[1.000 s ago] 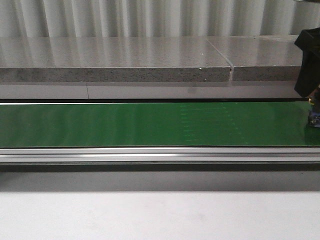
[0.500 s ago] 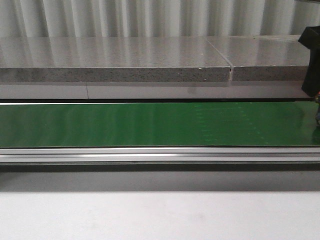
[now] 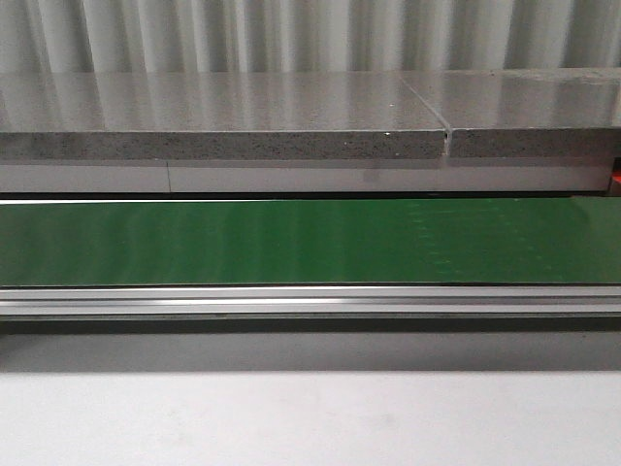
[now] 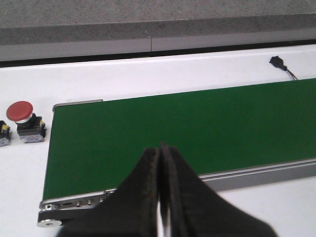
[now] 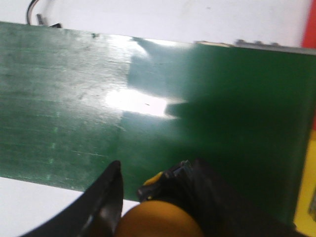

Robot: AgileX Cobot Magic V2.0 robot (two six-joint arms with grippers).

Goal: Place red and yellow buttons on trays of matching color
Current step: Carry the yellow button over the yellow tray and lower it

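In the left wrist view a red button (image 4: 19, 111) stands upright on its black base on the white table, just off the end of the green belt (image 4: 173, 128). My left gripper (image 4: 160, 149) hangs over the belt's near rail, shut with nothing in it. My right gripper (image 5: 157, 170) is shut on a yellow button (image 5: 158, 219), whose orange-yellow dome fills the space between the fingers, above the belt (image 5: 98, 98). A yellow tray's edge (image 5: 307, 197) and a strip of red tray (image 5: 311, 29) show beyond the belt's end. Neither gripper appears in the front view.
The belt (image 3: 291, 241) runs across the front view with an aluminium rail (image 3: 291, 301) before it and a grey stone ledge (image 3: 223, 121) behind. A second button base (image 4: 4, 134) is cut off beside the red button. A black cable plug (image 4: 277, 61) lies on the table.
The right arm's dark shape at the front view's right edge has moved out of that view to the right. The belt's faint marks have drifted right.
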